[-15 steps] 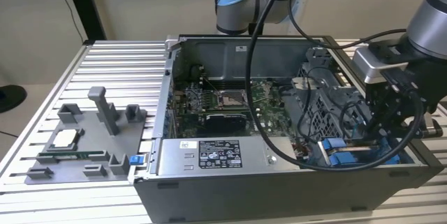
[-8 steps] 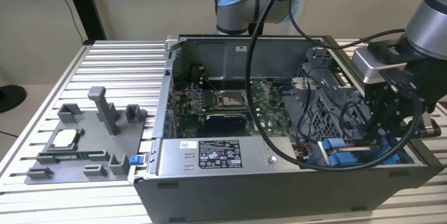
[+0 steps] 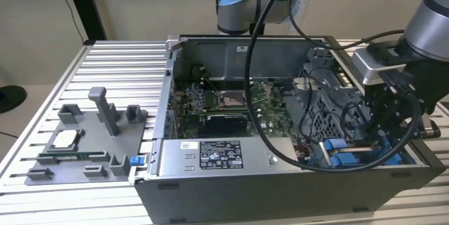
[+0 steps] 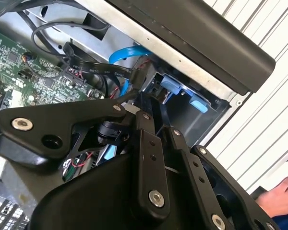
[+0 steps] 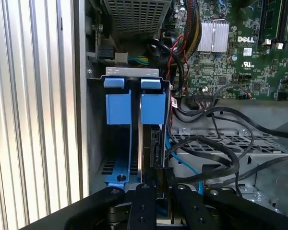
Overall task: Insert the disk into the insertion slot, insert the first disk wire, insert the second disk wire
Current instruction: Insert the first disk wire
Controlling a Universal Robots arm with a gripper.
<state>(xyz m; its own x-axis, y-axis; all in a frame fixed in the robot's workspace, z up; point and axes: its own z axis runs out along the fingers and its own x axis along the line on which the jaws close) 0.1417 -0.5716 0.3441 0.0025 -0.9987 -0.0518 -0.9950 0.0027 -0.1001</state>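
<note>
On the desk [image 3: 119, 62], the open computer case [image 3: 281, 183] stands centre. Toward the exterior view's right, the disk [image 5: 151, 143] sits in the insertion slot [image 3: 344, 154], its long axis running directly away from the gripper [image 5: 162, 184], which is poised at its near end. Whether the jaws are clenched cannot be told.

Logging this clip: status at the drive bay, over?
Hand right at silver-grey disk in blue plastic carrier. Disk standing in grey perforated metal slot. Black cables and thin blue wire crowd alongside.
</note>
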